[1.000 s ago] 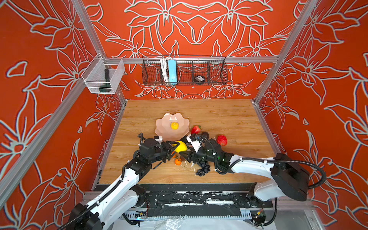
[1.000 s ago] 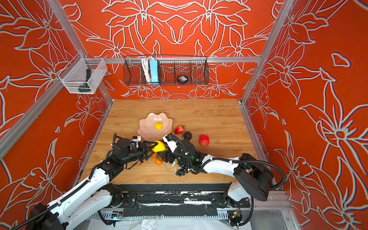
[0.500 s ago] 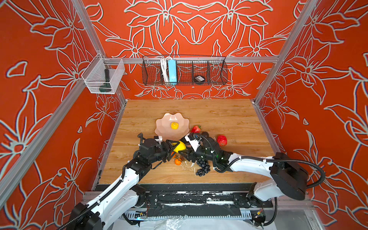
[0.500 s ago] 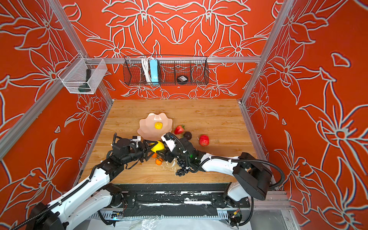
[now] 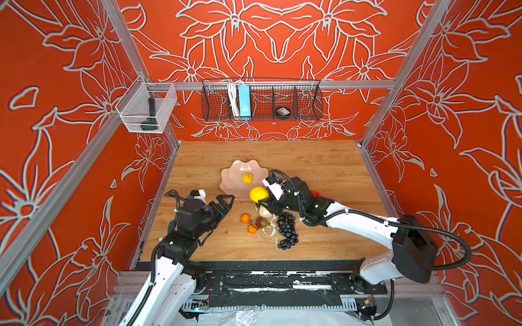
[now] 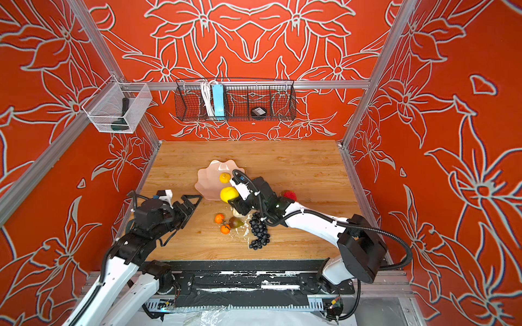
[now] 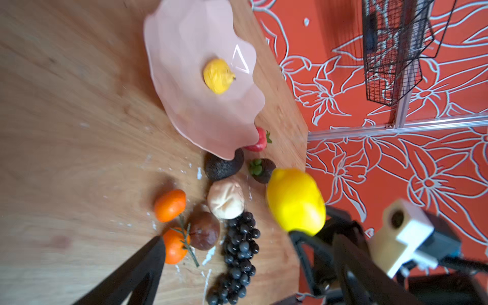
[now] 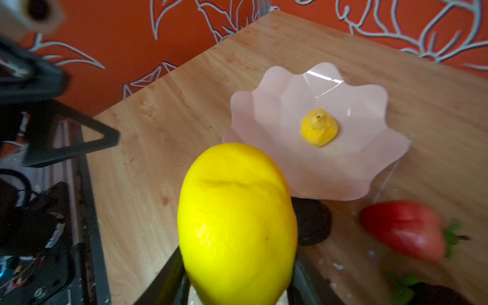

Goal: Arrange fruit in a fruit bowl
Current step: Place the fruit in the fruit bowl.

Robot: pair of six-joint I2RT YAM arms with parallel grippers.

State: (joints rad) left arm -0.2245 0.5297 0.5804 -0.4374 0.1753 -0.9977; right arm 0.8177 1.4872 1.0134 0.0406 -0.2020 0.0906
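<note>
So, the wooden tabletop carries everything. The pale pink fruit bowl sits upright near its middle, a bit toward the left arm's side; my left gripper hovers just short of the bowl's near rim, fingers spread wide with nothing between them; my right gripper is pinching the big lemon by one end, right at the bowl's rim on the robot's side, though I can't tell whether it's over the rim or just beside it. The dark grape bunch lies on the tabletop beside the right arm's wrist; the left wrist view shows a dark avocado tucked against the bowl's edge, a red strawberry half behind the bowl, and a cream lumpy piece touching the grapes; two tiny oranges sit close together beside a brownish fruit; smallest of all, one little yellow lemon lies in the bowl's middle.
</note>
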